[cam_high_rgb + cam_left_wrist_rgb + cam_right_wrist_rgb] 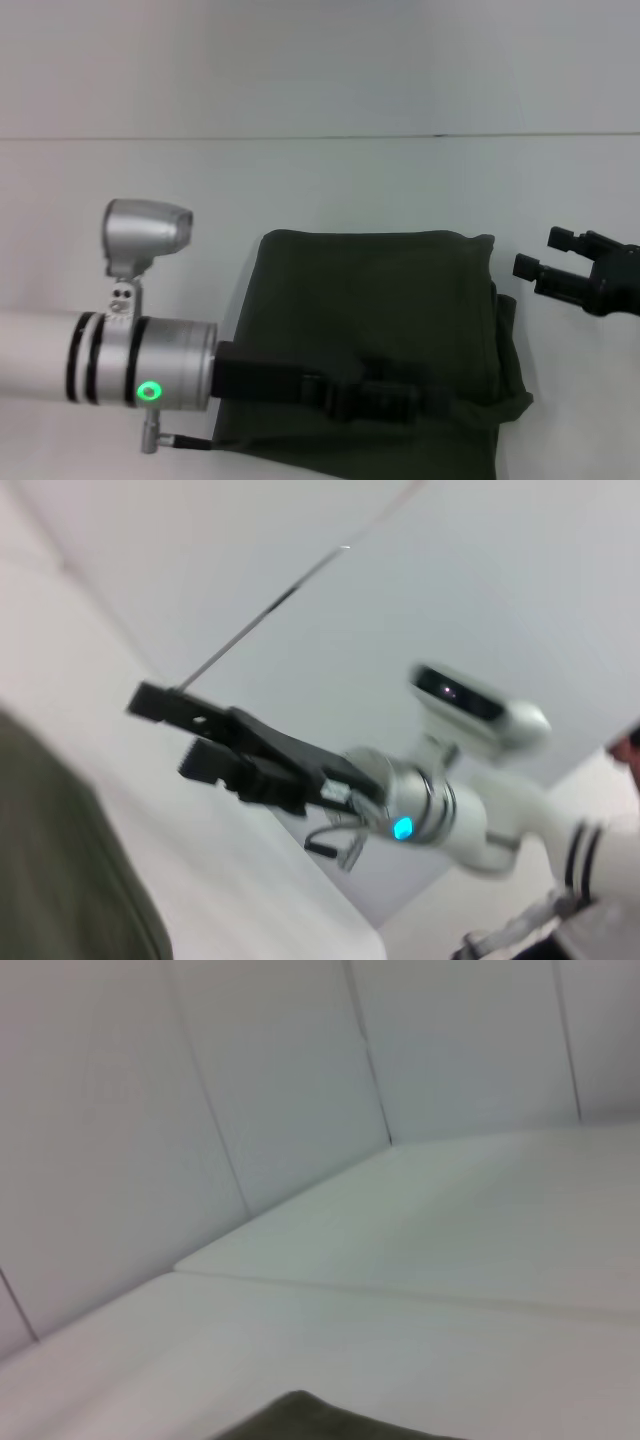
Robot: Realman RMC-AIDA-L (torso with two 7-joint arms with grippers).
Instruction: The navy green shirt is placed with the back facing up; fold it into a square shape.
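Closest to the head camera, the left arm's silver wrist with its green light crosses the lower left of the view, and its dark left hand reaches out over the near part of the navy green shirt. Black against dark cloth, that hand is hard to read: whether its fingers are parted or pinched on the fabric cannot be told.

The shirt lies on the white bench, already folded into a roughly rectangular block, plain side up. Its far edge runs straight across the view; its long axis appears to run from the robot outward, though the near end is cut off by the picture's lower edge and partly hidden under the left arm. Along the right side, layered folds stick out unevenly, with a loose flap near the lower right corner.

Just off the shirt's right edge, the right hand hovers clear of the cloth, its two fingers spread apart and holding nothing. The left wrist view shows the same hand released above the bench, with a strip of shirt at the corner. The right wrist view catches only a small tip of the shirt and the bench seam.
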